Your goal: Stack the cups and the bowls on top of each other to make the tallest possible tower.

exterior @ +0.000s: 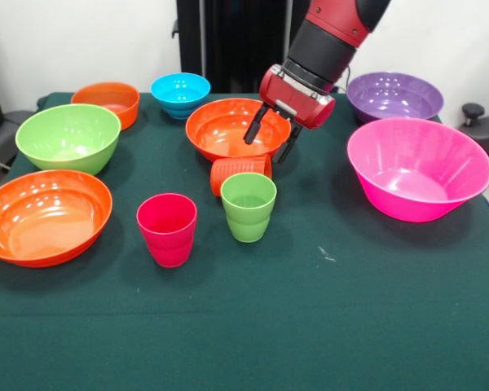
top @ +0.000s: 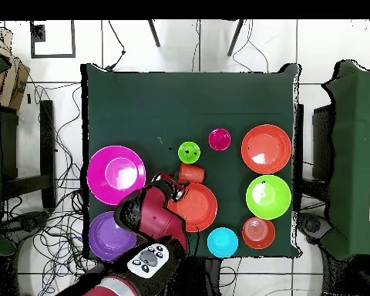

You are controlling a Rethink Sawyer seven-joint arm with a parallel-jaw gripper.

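Observation:
My gripper (exterior: 269, 142) hangs open just above and behind the orange cup (exterior: 240, 171), which lies on its side in front of a wide orange bowl (exterior: 228, 126). It holds nothing. The light green cup (exterior: 248, 206) stands upright right in front of the orange cup. The magenta-red cup (exterior: 167, 229) stands upright to its left. In the overhead view the gripper (top: 173, 183) sits beside the orange cup (top: 191, 173), with the green cup (top: 189, 151) and red cup (top: 219, 139) beyond.
Around the table stand a large pink bowl (exterior: 417, 169), a purple bowl (exterior: 394, 95), a small blue bowl (exterior: 180, 92), a small orange bowl (exterior: 107, 101), a green bowl (exterior: 68, 137) and a second wide orange bowl (exterior: 45, 216).

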